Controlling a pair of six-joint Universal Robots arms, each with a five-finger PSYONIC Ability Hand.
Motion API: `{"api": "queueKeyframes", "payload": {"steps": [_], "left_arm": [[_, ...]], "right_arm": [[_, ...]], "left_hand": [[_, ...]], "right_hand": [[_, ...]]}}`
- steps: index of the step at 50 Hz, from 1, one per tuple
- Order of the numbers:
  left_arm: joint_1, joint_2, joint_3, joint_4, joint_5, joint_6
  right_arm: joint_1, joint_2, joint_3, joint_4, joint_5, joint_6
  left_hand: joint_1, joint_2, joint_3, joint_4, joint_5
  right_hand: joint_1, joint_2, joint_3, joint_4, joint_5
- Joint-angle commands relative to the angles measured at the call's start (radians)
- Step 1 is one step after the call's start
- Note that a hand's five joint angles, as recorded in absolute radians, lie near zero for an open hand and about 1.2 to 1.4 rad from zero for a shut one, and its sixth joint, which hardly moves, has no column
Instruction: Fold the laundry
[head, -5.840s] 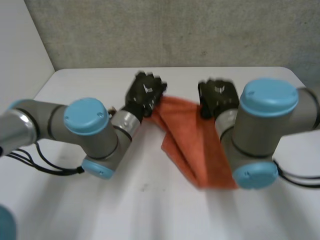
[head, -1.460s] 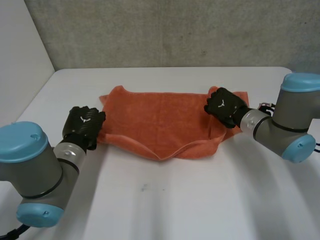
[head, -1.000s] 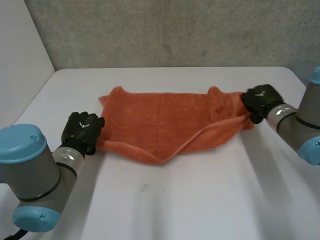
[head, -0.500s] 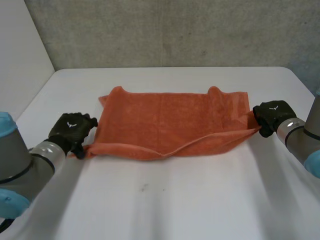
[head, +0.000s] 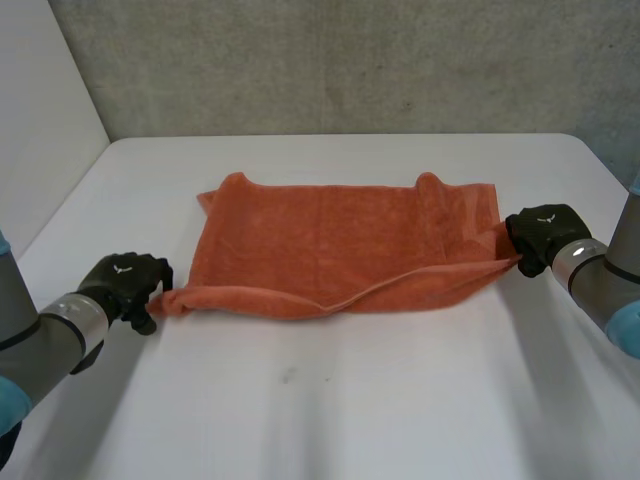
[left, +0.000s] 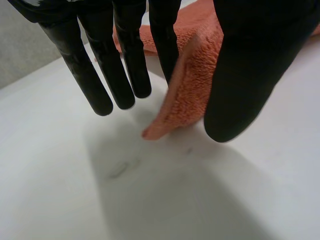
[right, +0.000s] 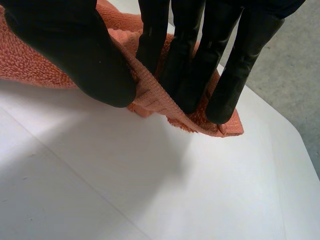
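Orange towel (head: 340, 245) spread on the counter (head: 350, 400) — left hand (head: 125, 285) is open around a near corner and right hand (head: 545, 232) pinches the other.

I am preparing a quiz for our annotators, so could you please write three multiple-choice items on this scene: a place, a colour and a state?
1. Where on the towel is the left hand? A. its near left corner B. its middle C. its far edge
2. What colour is the towel? A. blue B. orange C. white
3. What is the state of the right hand? A. open, hovering B. curled, holding nothing C. pinching the towel
Answers: 1 A, the corner sits between its thumb and a finger; 2 B, orange in every view; 3 C, cloth is caught between thumb and fingers.
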Motion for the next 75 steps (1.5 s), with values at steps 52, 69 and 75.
{"api": "queueKeyframes", "payload": {"steps": [52,69,75], "left_arm": [[-0.057,0.264,0.203,-0.130,-0.128,0.073],[-0.152,-0.152,0.721,0.055,-0.133,0.197],[-0.168,-0.055,0.740,0.549,-0.220,0.180]], "right_arm": [[-0.093,-0.311,-0.244,0.608,-0.022,-0.282],[0.091,0.148,-0.829,0.347,0.168,-0.319],[0.131,0.025,-0.904,-0.090,0.243,-0.267]], "left_hand": [[0.658,0.666,0.666,0.671,0.671],[0.658,0.666,0.666,0.671,0.671],[0.658,0.666,0.666,0.671,0.671]], "right_hand": [[0.421,0.218,0.211,0.206,0.236],[0.421,0.218,0.211,0.206,0.236],[0.421,0.218,0.211,0.206,0.236]]}}
